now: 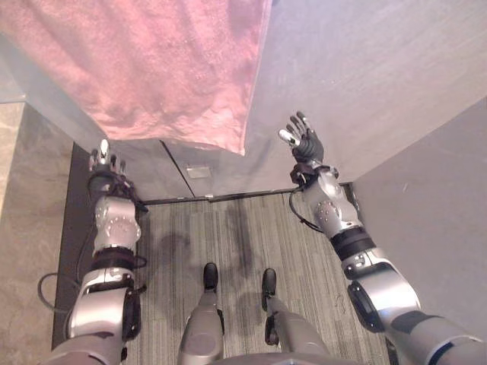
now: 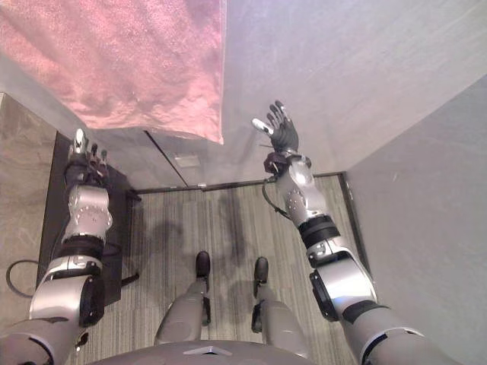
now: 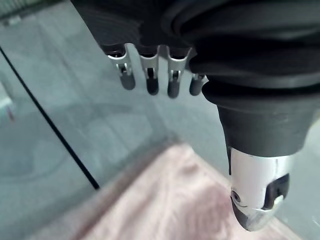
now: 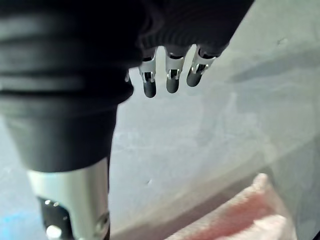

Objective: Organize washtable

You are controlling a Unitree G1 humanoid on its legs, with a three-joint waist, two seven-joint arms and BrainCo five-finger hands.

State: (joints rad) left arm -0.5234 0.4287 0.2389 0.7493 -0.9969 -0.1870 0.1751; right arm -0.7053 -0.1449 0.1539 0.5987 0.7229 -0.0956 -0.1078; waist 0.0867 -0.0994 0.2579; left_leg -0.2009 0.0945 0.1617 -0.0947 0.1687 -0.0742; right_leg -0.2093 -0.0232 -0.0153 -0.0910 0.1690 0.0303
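**Two empty hands near a pink towel**

Left eye view: the pink towel (image 1: 152, 68) covers the upper left of the grey wall (image 1: 365, 68). The left hand (image 1: 103, 161) is at the left, just under the towel. The right hand (image 1: 304, 141) is right of the middle.

Left wrist view: its fingers (image 3: 150, 80) are straight and hold nothing, and the towel shows past them.

Right wrist view: its fingers (image 4: 170, 75) are straight and empty too.
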